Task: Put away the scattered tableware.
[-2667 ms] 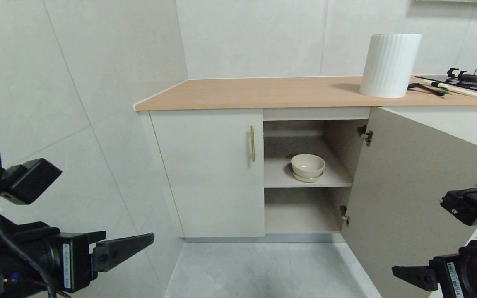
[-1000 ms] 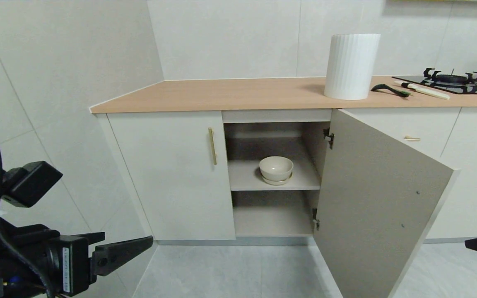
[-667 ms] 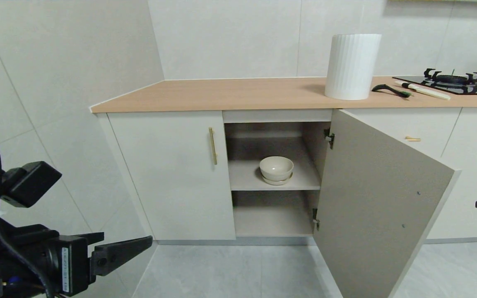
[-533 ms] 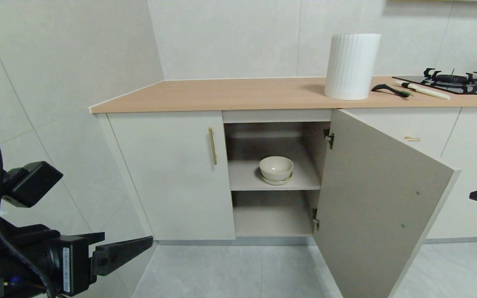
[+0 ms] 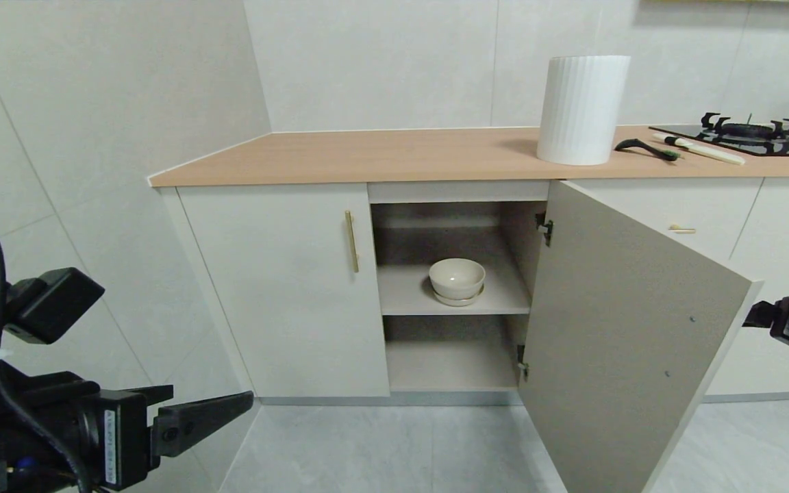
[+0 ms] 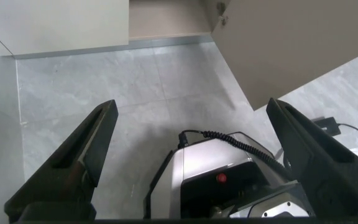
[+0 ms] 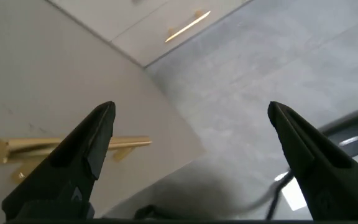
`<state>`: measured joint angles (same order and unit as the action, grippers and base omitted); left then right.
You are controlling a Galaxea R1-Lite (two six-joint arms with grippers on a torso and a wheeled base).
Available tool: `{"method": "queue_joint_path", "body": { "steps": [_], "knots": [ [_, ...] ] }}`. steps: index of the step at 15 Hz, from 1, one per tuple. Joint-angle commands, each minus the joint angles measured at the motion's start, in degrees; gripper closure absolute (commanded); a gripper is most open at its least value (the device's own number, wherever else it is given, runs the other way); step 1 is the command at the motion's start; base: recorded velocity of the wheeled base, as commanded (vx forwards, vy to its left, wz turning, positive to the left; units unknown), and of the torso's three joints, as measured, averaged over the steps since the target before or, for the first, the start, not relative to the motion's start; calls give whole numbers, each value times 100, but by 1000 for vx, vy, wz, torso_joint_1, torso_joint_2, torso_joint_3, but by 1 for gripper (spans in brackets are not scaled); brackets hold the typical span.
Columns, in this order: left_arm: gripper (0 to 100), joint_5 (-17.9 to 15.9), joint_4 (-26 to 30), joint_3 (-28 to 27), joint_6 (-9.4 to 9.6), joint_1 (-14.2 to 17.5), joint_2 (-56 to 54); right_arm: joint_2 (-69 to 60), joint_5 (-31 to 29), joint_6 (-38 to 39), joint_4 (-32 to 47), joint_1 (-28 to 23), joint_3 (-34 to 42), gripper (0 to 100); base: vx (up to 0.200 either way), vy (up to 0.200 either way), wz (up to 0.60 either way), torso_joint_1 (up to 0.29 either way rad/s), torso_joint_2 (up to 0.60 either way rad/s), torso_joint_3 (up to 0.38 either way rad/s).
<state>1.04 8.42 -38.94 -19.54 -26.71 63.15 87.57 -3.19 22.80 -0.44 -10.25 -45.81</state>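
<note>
Bowl (image 5: 457, 277): on shelf (image 5: 497, 298); looks ceramic, so stiff, slick, fragile. Grip at rim.
L gripper (image 6: 191, 107): jaws wide, empty.
R gripper (image 7: 191, 109): jaws wide, near door handle (image 7: 73, 146).

Free shelf (image 5: 405, 296) either side of the bowl (image 5: 457, 277); half-open door (image 5: 631, 329) across the right approach to the cupboard (image 5: 458, 191).

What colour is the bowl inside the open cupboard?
Cream, almost off-white. The bowl shows best in the head view, on the upper shelf.
</note>
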Motion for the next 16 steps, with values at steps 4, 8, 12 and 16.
{"method": "queue_joint_path", "body": {
  "steps": [4, 8, 12, 16],
  "knots": [
    [0, 2, 1, 0, -6, -1, 5, 261, -6, 287, -18, 419, 20, 0, 0, 0, 0, 0, 0, 0],
    [0, 11, -7, -17, -6, -1, -4, 243, -23, 586, -9, 885, 55, 0, 0, 0, 0, 0, 0, 0],
    [0, 11, -7, -35, -15, -1, -4, 428, -41, 709, -18, 1720, -112, 0, 0, 0, 0, 0, 0, 0],
    [0, 11, -7, -35, -15, -1, 5, 1131, -32, 700, -18, 2625, -736, 0, 0, 0, 0, 0, 0, 0]
  ]
}}
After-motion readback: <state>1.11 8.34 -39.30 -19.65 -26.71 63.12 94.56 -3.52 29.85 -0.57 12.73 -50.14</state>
